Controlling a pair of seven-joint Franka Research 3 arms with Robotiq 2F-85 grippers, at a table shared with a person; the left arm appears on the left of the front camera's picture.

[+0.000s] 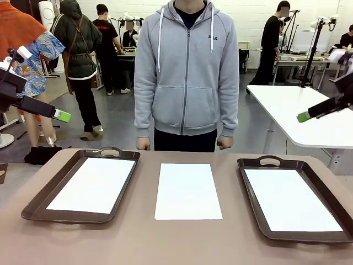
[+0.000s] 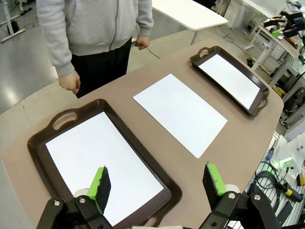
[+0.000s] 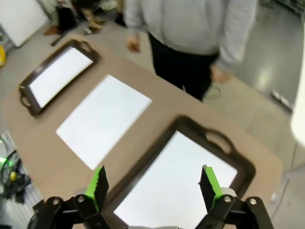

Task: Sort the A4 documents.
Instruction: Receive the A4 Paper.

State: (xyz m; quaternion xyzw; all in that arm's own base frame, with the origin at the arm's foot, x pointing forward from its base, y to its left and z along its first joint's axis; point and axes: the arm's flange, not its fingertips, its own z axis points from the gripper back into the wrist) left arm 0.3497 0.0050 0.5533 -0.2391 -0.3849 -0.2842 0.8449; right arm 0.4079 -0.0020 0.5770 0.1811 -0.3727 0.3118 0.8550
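Brown counter (image 1: 138, 243) with a left tray (image 1: 34, 205) and right tray (image 1: 249, 165), both already holding A4 sheets (image 1: 91, 185). One loose A4 sheet (image 1: 187, 190) sits dead centre between them, long axis pointing at the person. Left tool (image 2: 156, 177) and right tool (image 3: 152, 177) hang wide open and empty, looks about equally near.

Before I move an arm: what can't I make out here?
- Middle sheet, left-tray paper, right-tray paper: single or stacked? Too thin to tell, every view.
- Right tray: outer corner cut off by the front view's edge.
- Right wrist view: blur softens paper edges.
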